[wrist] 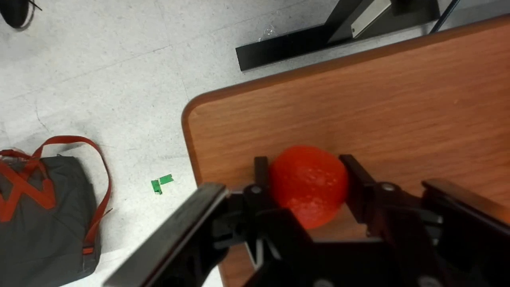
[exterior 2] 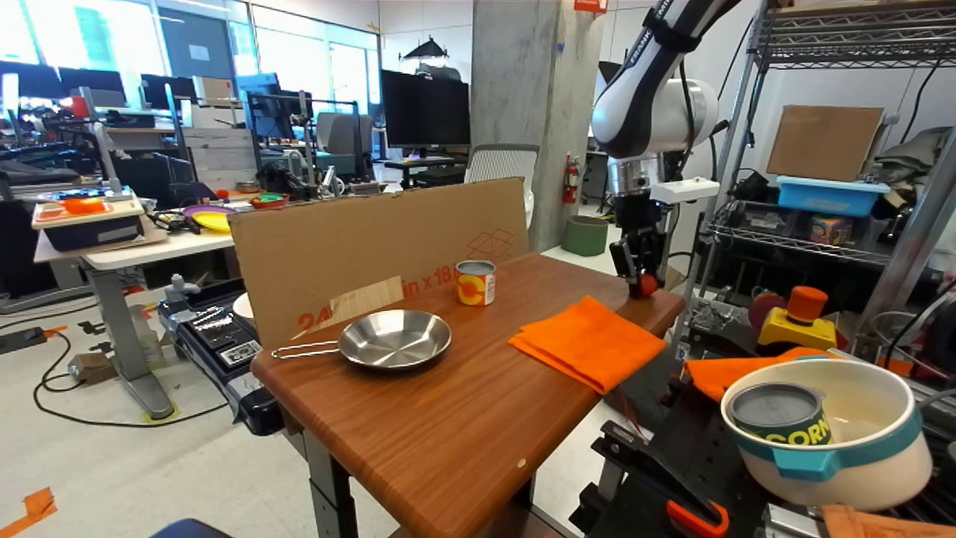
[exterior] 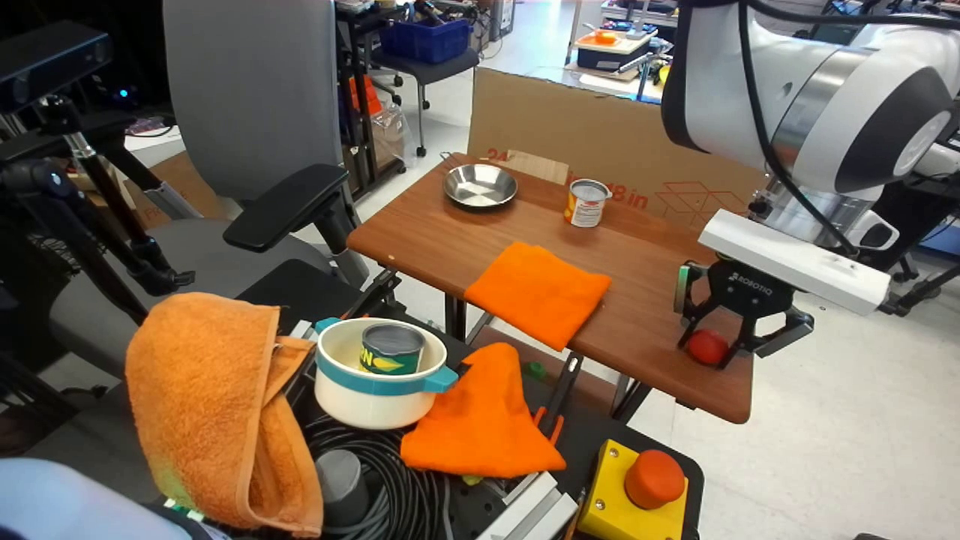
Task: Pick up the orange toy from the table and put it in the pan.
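The orange toy point(exterior: 707, 346), a small round red-orange ball, is at one end of the reddish-brown table point(exterior: 420, 234), near its corner. It also shows in an exterior view point(exterior 2: 648, 285) and in the wrist view point(wrist: 308, 185). My gripper point(exterior: 705, 355) points down with its fingers on either side of the toy. In the wrist view the gripper point(wrist: 304, 171) has both finger pads against the toy's sides. I cannot tell whether the toy touches the tabletop. The shiny silver pan point(exterior: 480, 186) stands empty at the table's opposite end, and shows in an exterior view point(exterior 2: 394, 340).
A folded orange cloth point(exterior: 540, 292) lies on the table between toy and pan. An opened can point(exterior: 586, 202) stands near the pan, by an upright cardboard sheet point(exterior 2: 388, 246). A white bowl with teal rim point(exterior: 375, 409) and a rumpled orange towel point(exterior: 202, 405) are on a cart beside the table.
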`<state>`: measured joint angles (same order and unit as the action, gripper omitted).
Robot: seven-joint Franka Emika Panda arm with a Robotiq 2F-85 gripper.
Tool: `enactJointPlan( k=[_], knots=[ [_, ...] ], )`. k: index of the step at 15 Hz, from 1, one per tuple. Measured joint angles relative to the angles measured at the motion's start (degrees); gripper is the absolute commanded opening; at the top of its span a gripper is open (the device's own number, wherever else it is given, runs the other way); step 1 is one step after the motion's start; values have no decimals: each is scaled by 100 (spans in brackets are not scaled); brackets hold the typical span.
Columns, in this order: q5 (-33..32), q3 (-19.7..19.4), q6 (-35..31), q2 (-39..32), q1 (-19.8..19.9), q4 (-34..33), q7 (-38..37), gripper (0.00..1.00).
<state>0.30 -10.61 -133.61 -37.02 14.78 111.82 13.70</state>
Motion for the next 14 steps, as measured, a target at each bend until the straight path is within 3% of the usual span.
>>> enactJointPlan(
  k=[7,11,14],
  knots=[
    [166,898,65,1051,-344,280,20,21],
    [424,1404,74,1588,-958,300,-237,21],
    [442,1643,76,1523,-1521,91,-705,21]
  ],
)
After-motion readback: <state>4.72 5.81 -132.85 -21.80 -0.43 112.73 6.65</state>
